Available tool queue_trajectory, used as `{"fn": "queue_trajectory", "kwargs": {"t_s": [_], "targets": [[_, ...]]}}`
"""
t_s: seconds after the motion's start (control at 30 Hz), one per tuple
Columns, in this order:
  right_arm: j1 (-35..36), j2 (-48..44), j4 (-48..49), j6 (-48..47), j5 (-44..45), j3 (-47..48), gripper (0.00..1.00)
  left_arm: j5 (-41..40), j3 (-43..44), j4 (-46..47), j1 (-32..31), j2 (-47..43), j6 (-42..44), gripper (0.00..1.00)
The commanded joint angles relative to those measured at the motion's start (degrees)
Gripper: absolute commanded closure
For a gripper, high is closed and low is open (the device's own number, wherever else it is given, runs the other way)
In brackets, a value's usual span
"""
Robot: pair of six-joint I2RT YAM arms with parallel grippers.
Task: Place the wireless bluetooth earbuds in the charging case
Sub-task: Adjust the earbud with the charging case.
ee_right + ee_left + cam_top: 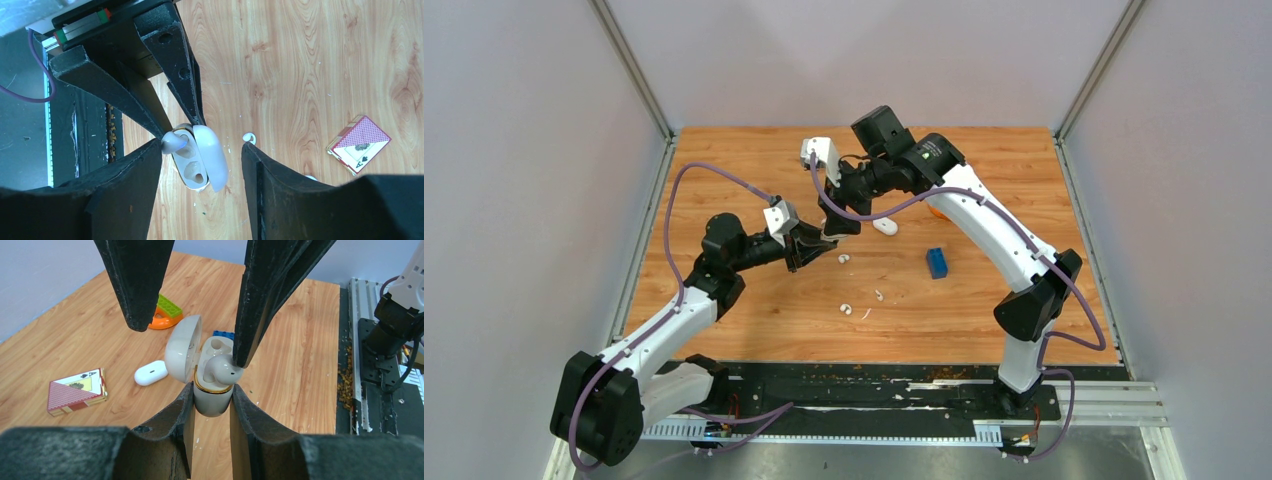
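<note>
One earbud [220,367], half-seated in the charging case [212,402], which my left gripper [212,390] clamps; right gripper [200,146] spread open. Second earbud [844,258] at the case's five o'clock. I advise pressing straight down, gently.

Glossy plastic charging case [212,402], rough matt fingers [167,437], wooden table [300,340]

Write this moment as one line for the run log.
left gripper: shut on charging case | right gripper: open, fingertip against earbud | earbud: partly in socket
</note>
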Motion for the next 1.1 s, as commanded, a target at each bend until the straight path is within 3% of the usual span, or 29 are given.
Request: {"fn": "queue_trajectory", "kwargs": {"t_s": [0.0,0.43,0.77,0.93,1.07], "targets": [[-0.44,0.45,-0.15,-0.69,0.77,0.67,0.4,1.2,2.2,2.7,-0.25,-1.05,0.4,1.0],[-1.15,0.55,-2.98,-3.78,4.36,1.43,0.42,1.26,1.99,2.54,-0.25,-1.34,0.44,1.0],[-1.89,-2.52,-3.96,-3.05,-2.63,3.86,0.41,0.16,2.12,1.85,-0.16,-1.44,0.74,1.0],[-9.35,-10.17,3.4,3.66,-8.56,-2.36,0.41,-0.74,2.51,1.47,0.22,-1.29,-0.58,1.0],[-15.13,-16.0,11.62,8.38,-5.5,-12.63,0.44,-1.76,3.74,0.61,1.52,-1.49,-3.18,1.0]]}}
